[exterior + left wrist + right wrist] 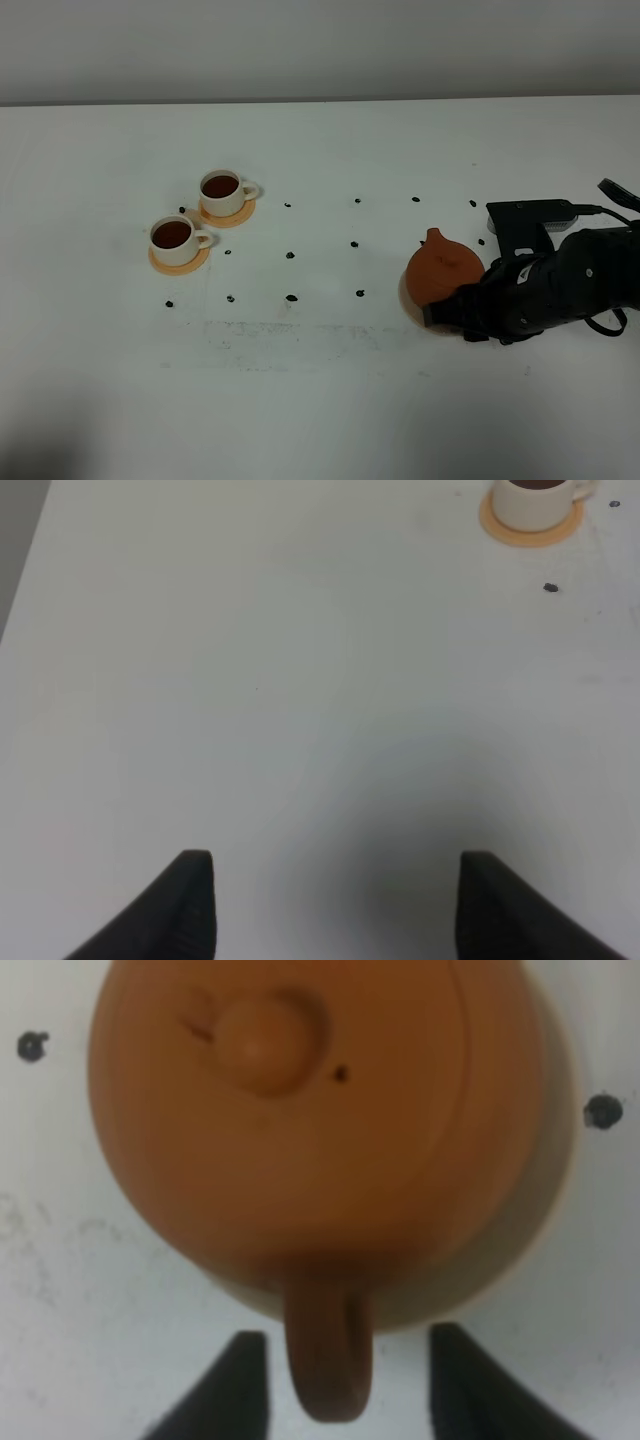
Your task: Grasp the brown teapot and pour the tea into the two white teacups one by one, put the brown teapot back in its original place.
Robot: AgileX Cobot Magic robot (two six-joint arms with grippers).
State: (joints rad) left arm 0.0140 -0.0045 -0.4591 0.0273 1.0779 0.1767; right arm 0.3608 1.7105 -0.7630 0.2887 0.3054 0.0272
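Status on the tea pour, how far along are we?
Done: both white teacups hold dark tea, and the brown teapot sits upright on its pale disc. In hand: the right gripper has its fingers apart on either side of the handle, not touching it. Left: only pulling that arm clear. The left gripper is open over bare table.

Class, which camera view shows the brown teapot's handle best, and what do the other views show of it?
The right wrist view: the handle fills the foreground between the open right gripper's fingers. In the exterior high view the teapot shows, but the arm hides its handle. The left wrist view shows no teapot.
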